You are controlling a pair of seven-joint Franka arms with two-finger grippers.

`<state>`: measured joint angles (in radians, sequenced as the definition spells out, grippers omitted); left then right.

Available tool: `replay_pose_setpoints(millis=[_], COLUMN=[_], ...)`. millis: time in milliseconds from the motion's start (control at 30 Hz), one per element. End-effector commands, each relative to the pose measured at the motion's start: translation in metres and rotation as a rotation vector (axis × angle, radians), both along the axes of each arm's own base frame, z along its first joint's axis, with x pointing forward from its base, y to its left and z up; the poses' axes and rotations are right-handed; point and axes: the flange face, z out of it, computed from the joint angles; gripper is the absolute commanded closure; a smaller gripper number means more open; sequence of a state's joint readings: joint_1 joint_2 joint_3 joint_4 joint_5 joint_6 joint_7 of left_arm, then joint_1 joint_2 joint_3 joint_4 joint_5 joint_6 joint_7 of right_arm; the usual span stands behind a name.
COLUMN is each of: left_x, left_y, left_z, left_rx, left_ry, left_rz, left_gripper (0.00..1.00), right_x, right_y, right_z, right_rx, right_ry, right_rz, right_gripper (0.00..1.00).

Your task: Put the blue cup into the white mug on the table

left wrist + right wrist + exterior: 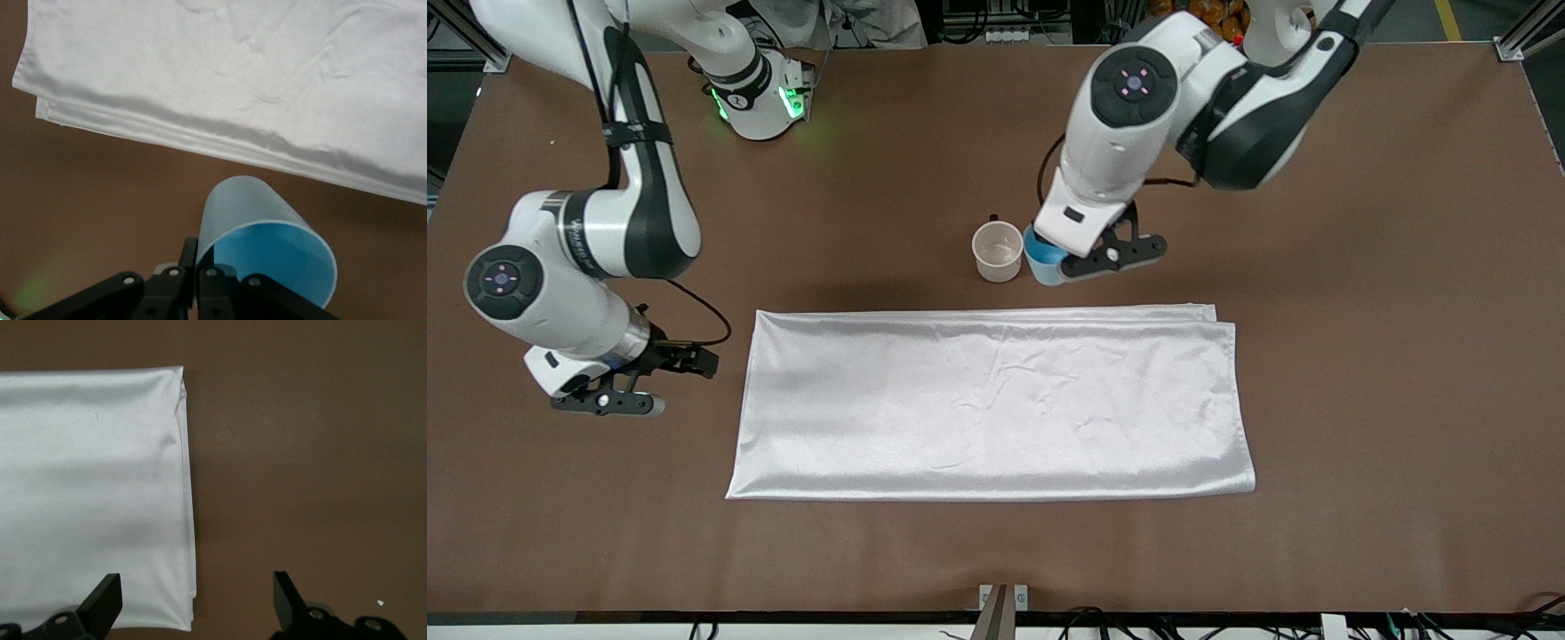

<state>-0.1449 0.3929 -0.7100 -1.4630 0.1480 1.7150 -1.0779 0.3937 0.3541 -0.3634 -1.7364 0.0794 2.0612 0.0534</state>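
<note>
- Table (1360, 373): carries a white cloth (996, 404).
- White mug (997, 252): farther from the camera than the cloth, upright.
- Blue cup (1042, 258): just beside the mug, tilted, grasped by the left gripper (1069, 258).
- Right gripper (609, 400): released, waiting at the cloth's end.

High front camera, wrist cameras sharing cloth (991, 404)

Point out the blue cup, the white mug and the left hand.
blue cup (267, 250), left wrist view, on its pale blue inside wall.
white mug (997, 252), front view, on its cream inside.
left hand (196, 277), left wrist view, where its shut fingers pinch the cup's rim.
</note>
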Motion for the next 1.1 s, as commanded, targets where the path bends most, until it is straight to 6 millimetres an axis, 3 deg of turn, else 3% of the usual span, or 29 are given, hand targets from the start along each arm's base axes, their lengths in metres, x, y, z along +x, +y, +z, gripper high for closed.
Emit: replay_pose_setpoints(millis=[0,334,567,868,1068], left_x=[-0.023,-0.054,-0.069,-0.075,-0.082], left_y=[-0.012,-0.047,-0.070,-0.087,-0.099], left_z=[0.021,0.007,-0.017,-0.061,-0.084], left_rx=[0.031,0.022,0.031,0.093,0.105], left_ry=[-0.014,0.025,0.052,0.067,0.083], left_rz=[0.006,-0.035,-0.048,-0.051,-0.065], left_gripper=[1.00,1.00,1.00,1.00,1.00], right_x=[-0.014,-0.040,-0.057,-0.072,-0.079], right_y=[-0.015,-0.034,-0.038,-0.045,-0.043], right_z=[0.040,0.108,0.148,0.181,0.192], right_rx=[0.083,0.123,0.139,0.140,0.138], right_ry=[0.004,-0.019,-0.053,-0.093,-0.100], right_rz=[0.010,-0.004,0.005,0.002,0.028], right_gripper=[0.00,0.00,0.00,0.00,0.00])
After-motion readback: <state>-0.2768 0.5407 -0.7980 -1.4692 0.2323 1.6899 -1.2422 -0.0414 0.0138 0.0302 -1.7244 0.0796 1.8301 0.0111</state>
